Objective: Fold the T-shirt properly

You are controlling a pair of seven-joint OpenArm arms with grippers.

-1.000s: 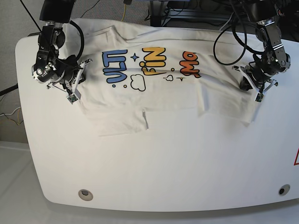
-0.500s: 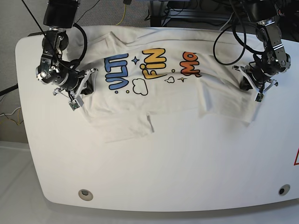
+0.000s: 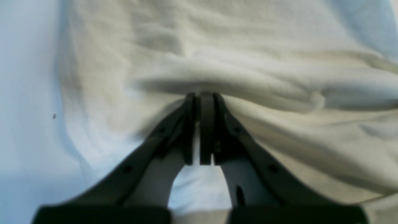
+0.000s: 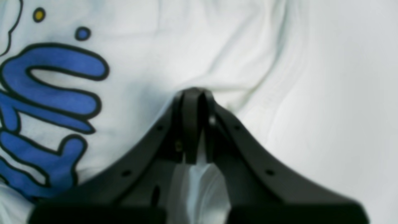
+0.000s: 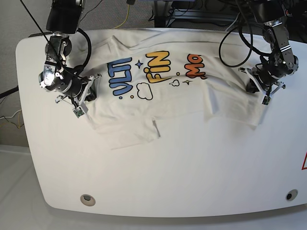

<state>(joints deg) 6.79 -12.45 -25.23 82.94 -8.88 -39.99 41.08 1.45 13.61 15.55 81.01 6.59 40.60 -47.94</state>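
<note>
pinching t-shirt [image 5: 158, 103] edges: left gripper [image 5: 257, 92], right gripper [image 5: 85, 96]

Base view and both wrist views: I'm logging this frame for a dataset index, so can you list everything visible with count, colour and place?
T-shirt: one, white with blue, yellow and orange cartoon lettering, spread across the far half of the table, partly folded.
Table: one, white, rounded corners, fills most of the base view.
Round fittings: two, dark, near the table's front corners.
Cables: several, black, plus one yellow, behind the table's far edge.
Right gripper: one, black, shut on the T-shirt beside the blue lettering.
Left gripper: one, black, shut on the T-shirt at a plain white fold.
</note>
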